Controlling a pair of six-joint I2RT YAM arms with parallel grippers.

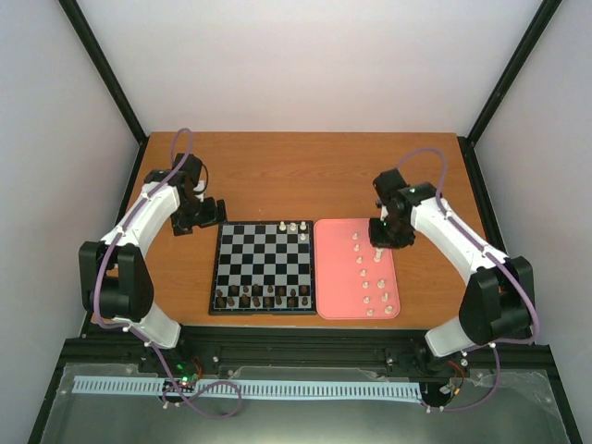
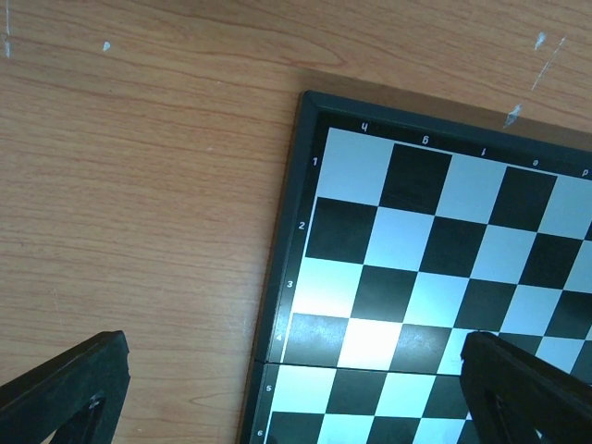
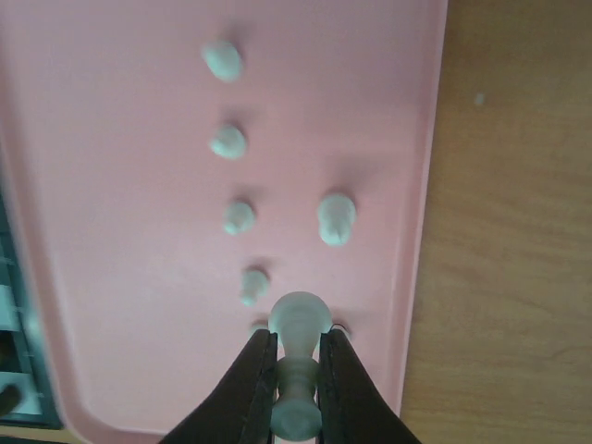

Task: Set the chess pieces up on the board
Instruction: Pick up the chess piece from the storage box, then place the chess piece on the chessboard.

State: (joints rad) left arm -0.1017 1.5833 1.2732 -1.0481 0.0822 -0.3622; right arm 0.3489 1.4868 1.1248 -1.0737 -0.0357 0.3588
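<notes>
Right gripper [image 3: 298, 344], seen from its own wrist camera: the two dark fingers are pressed against the narrow waist of a white piece [image 3: 299, 319], pinching it from both sides. The piece's long axis lies in line with the fingers, its wider base projecting just past the fingertips and its round head set back between them, toward the wrist. Beyond the fingertips lies the pink tray [image 3: 111, 185], carrying loose white pieces [image 3: 239, 216]: four in a line ahead and slightly left of the tips, and one larger piece ahead and slightly right; whether each stands or lies cannot be told. The tray's right rim runs just right of the fingers, with the wooden table [image 3: 509, 231] past it. Left gripper [image 2: 294, 342], wrist view: fingers spread wide, holding nothing, with a corner of the chessboard [image 2: 416, 231] lying ahead and between them, its black border off to the right of the left finger. Overhead view: the board lies just beside the tray, well left of the right gripper, with dark pieces [image 1: 264, 296] along its near rows and a few white pieces on its far row.
</notes>
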